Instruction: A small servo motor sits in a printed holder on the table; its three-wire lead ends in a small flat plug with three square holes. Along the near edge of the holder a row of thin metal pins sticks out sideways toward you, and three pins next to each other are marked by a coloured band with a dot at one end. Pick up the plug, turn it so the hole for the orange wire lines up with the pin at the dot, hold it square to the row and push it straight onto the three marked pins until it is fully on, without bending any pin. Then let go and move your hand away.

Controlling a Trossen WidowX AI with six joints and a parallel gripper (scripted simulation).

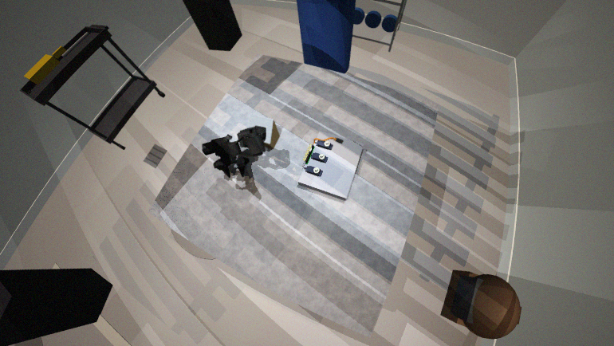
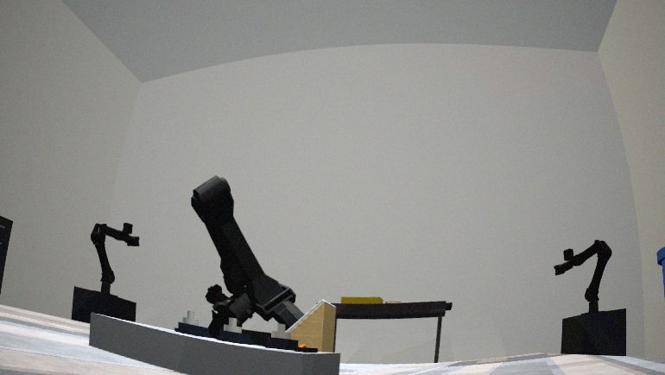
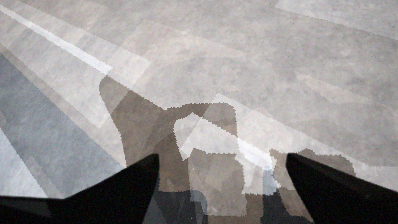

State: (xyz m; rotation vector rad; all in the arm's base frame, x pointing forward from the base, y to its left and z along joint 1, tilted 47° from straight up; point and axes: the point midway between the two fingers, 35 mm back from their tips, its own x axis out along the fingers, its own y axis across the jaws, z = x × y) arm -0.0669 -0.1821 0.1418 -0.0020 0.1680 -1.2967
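The holder (image 1: 331, 184) (image 2: 139, 344) is a pale grey block carrying three dark servo motors with white hubs. An orange lead (image 1: 325, 139) (image 2: 301, 346) loops from the servo (image 1: 324, 144) nearest the top in the top view and ends in a small dark plug (image 1: 339, 140) at the holder's edge. The pin row (image 1: 308, 154) is on the edge facing the arm, with green and yellow on it; the single pins, marked band and dot are too small to tell. My gripper (image 1: 238, 172) (image 3: 222, 160) is open and empty, to the left of the holder. The exterior view partly hides it.
A wooden wedge (image 1: 274, 134) (image 2: 326, 326) stands between the arm and the orange-lead side of the holder. The wrist view shows only tabletop and shadows between the fingers. A blue bin-like block (image 1: 326, 34) and a dark cart (image 1: 124, 103) are farther off.
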